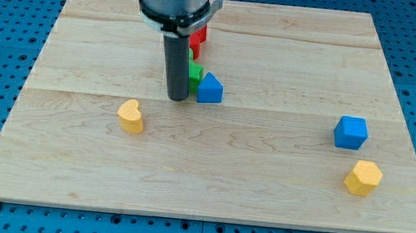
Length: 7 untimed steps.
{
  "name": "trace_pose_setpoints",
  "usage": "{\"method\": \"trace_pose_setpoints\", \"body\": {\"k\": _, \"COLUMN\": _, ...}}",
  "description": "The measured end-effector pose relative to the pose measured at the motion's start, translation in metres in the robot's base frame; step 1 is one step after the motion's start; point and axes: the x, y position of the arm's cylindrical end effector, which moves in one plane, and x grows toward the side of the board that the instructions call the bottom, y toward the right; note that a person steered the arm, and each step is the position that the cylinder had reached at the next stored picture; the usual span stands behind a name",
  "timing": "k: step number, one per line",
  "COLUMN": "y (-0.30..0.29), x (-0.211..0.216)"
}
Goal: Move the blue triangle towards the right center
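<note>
Blue is what I am after: the blue triangle (210, 89) sits just beside my tip (178, 97), on its side toward the view's right and a shade toward the view's top. Whether we touch I cannot tell; the gap, if any, is very slight. I carry no hand, only this straight dark rod, so nothing opens, closes or holds; I can only shove.

That one relation decides the coming move. The goal, the right centre of the wooden surface (72, 172), lies well off beyond the triangle in the same direction, so my tip, the triangle and the goal come close to one line. I judge I am already behind the block on the correct side, and a push toward the view's right should carry it along. Because the triangle sits a little above my line, a dead-level push may catch its lower corner and spin it away toward the view's top; moving slightly up first looks wiser.

A green block (194, 72) stands touching or nearly touching the triangle, right behind my rod, with a red block (199, 35) farther beyond. Far ahead of my tip wait a blue cube (351, 132) and a yellow block (362, 177), both near the triangle's destination. A yellow heart-shaped block (131, 116) lies on my opposite side, apart.
</note>
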Motion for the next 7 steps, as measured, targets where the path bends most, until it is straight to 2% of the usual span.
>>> {"method": "trace_pose_setpoints", "body": {"k": 1, "y": 0.018, "x": -0.015}}
{"method": "trace_pose_setpoints", "body": {"k": 2, "y": 0.027, "x": -0.003}}
{"method": "trace_pose_setpoints", "body": {"k": 3, "y": 0.008, "x": 0.015}}
{"method": "trace_pose_setpoints", "body": {"k": 5, "y": 0.009, "x": 0.015}}
{"method": "trace_pose_setpoints", "body": {"k": 7, "y": 0.062, "x": 0.015}}
